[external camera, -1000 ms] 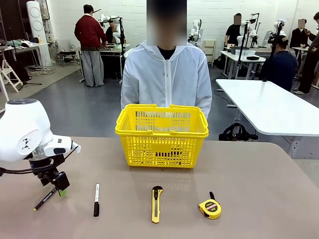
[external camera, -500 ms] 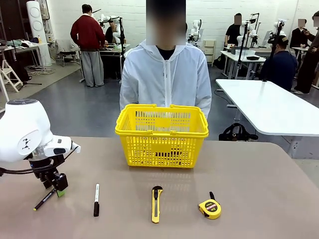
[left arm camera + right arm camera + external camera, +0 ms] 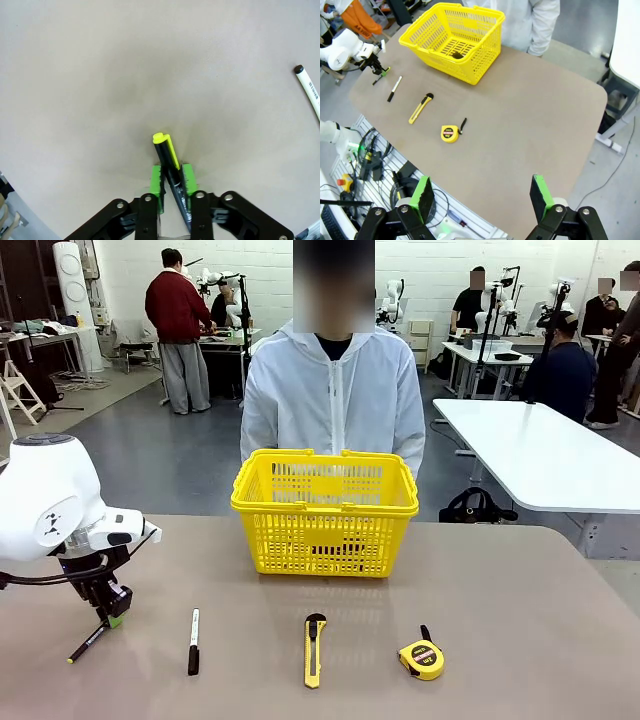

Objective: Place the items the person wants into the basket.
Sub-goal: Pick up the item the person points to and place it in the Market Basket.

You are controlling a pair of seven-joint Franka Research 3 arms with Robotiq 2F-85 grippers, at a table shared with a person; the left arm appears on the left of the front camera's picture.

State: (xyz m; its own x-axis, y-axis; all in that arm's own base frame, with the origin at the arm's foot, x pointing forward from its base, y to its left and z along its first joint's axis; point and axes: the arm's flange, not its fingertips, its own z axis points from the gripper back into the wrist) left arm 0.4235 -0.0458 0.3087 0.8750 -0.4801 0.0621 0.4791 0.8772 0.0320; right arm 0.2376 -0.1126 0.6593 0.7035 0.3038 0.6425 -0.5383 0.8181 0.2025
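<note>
My left gripper (image 3: 108,610) is shut on the slim black pen (image 3: 88,639) at the table's left side. In the left wrist view the pen (image 3: 170,160) sits between the green pads (image 3: 156,181), its yellow-green end pointing away over the table. The yellow box cutter (image 3: 314,648) lies near the front edge, in front of the yellow basket (image 3: 325,510). Behind the basket stands the person in a white jacket (image 3: 333,400). My right gripper (image 3: 482,195) hangs open high above the table, holding nothing. From there I see the basket (image 3: 455,40) and the box cutter (image 3: 421,108).
A white-and-black pen (image 3: 193,640) lies between the held pen and the box cutter. A round yellow tape measure (image 3: 421,657) lies to the cutter's right. The table's right end is bare (image 3: 540,620). Other people and tables stand far behind.
My left gripper has shifted slightly left and a little down with the pen between its pads. Everything else on the table has stayed put.
</note>
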